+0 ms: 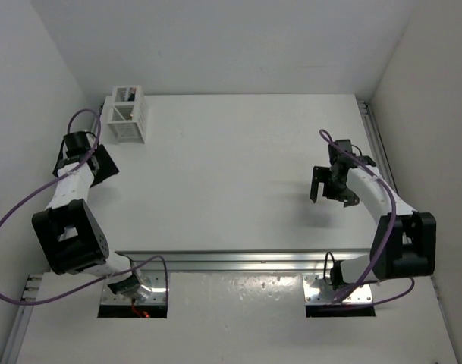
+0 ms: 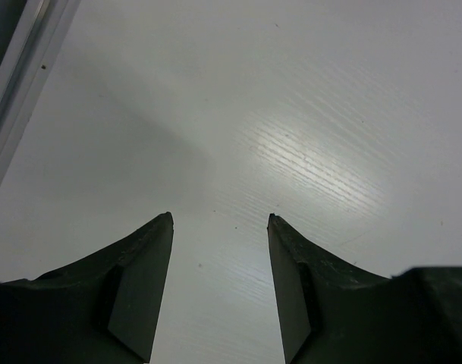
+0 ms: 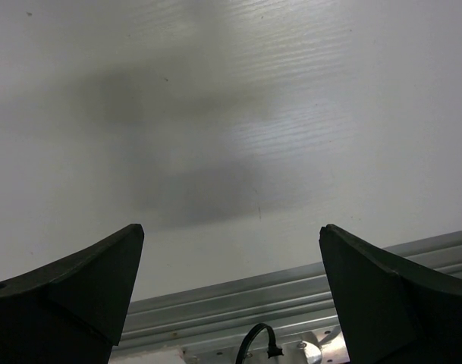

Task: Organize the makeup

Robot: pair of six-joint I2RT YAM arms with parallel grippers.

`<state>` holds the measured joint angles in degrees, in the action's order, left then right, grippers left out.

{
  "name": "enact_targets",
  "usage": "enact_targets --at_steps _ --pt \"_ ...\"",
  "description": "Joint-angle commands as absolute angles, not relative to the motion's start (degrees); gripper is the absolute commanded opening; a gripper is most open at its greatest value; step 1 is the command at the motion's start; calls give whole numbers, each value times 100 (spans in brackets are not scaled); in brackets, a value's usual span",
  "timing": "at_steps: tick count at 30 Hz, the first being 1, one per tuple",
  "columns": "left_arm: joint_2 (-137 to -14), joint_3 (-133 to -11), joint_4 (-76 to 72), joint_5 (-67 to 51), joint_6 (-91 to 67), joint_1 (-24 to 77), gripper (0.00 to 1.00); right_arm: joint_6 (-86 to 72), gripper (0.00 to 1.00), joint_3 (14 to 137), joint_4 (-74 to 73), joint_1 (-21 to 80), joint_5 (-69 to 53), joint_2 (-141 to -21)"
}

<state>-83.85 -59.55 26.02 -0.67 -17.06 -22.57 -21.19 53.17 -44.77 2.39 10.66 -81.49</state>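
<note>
The makeup (image 1: 130, 95) – only dark sticks are visible – stands inside the white slatted box (image 1: 127, 121) at the far left corner. The left gripper (image 2: 219, 220) is half spread, empty; the right gripper (image 3: 231, 227) is wide apart above the table (image 1: 231, 152), empty.

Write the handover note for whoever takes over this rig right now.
Left gripper: open, empty, over the table just on the near side of the white slatted box.
Right gripper: open, empty, above the table's right side.
Makeup sticks: dark tips show inside the box, too small to count; none seen outside it.
Done: sorting looks finished.
Left: check the box's contents up close.
</note>
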Motion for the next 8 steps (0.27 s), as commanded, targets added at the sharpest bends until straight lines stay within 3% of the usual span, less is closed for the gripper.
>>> enact_targets --at_steps 1,8 --pt "-8218 -5941 2443 -149 -1802 -2180 58 -2083 100 5177 -4272 255 1028 -7902" --pt "-8218 -5941 2443 -202 -1854 -2180 58 -1925 100 4791 -3719 255 721 -7358"
